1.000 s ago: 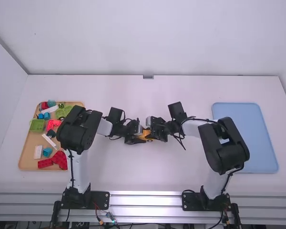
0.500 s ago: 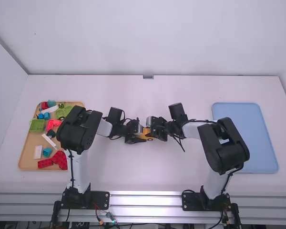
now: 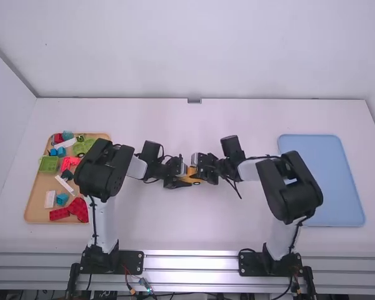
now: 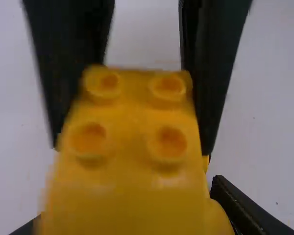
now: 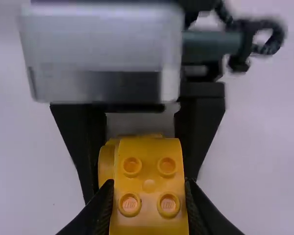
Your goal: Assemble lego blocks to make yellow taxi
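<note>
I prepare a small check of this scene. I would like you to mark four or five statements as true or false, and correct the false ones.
1. The left gripper holds a yellow block. True.
2. The blue tray lies on the left arm's side. False: the blue tray lies on the right arm's side.
3. The brown tray carries red pieces and green pieces. True.
4. The right gripper's fingers are away from the yellow block. False: the right gripper has its fingers closed on it.
5. Round studs show on the yellow block. True.
</note>
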`<state>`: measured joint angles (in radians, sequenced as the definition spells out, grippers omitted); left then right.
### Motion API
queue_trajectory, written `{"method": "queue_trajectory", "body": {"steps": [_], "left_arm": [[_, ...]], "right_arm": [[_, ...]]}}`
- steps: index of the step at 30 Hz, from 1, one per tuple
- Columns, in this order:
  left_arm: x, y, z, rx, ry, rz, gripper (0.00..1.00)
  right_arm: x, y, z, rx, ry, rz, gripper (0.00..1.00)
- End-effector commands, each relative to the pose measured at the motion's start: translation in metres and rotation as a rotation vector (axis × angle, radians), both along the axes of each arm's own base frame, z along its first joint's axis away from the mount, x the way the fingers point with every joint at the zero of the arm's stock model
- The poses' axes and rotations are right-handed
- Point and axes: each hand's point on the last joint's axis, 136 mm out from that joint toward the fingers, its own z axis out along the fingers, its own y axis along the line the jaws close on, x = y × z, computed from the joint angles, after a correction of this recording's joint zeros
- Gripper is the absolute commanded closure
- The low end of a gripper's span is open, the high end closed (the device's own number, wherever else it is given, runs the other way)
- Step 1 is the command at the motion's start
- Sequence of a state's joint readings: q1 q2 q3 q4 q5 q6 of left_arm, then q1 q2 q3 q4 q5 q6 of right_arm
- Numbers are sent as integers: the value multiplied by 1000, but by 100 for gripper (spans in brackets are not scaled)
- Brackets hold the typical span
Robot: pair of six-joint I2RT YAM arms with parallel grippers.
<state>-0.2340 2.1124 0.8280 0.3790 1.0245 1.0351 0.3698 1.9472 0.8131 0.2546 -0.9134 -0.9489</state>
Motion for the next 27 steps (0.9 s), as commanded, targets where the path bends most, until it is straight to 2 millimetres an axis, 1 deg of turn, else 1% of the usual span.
{"method": "queue_trajectory", "body": {"steps": [1, 5, 10, 13, 14, 17, 22, 23, 27], "left_arm": [[-10, 4, -16, 30, 42, 7, 68], [-9, 4, -16, 29, 41, 7, 69], [-9, 4, -16, 28, 38, 6, 69], [-10, 4, -16, 30, 41, 6, 69], [-10, 4, -16, 29, 41, 5, 69], [-9, 5, -17, 31, 41, 8, 69], [-10, 4, -16, 29, 44, 6, 70], [-11, 3, -16, 29, 44, 4, 70], [-10, 3, -17, 32, 44, 6, 71]], "right_arm": [[-12, 1, -7, 30, 63, 30, 100], [-4, -8, -8, 27, 58, -3, 100], [-4, -8, -9, 22, 65, -5, 100], [-7, -5, -15, -3, 62, -1, 100], [-8, -4, -21, -36, 59, -7, 100], [-7, -2, -28, -76, 55, -18, 100], [1, -11, -39, -172, 67, -65, 100], [1, -11, -39, -173, 69, -65, 100], [12, -13, -34, -167, 57, -83, 100]]}}
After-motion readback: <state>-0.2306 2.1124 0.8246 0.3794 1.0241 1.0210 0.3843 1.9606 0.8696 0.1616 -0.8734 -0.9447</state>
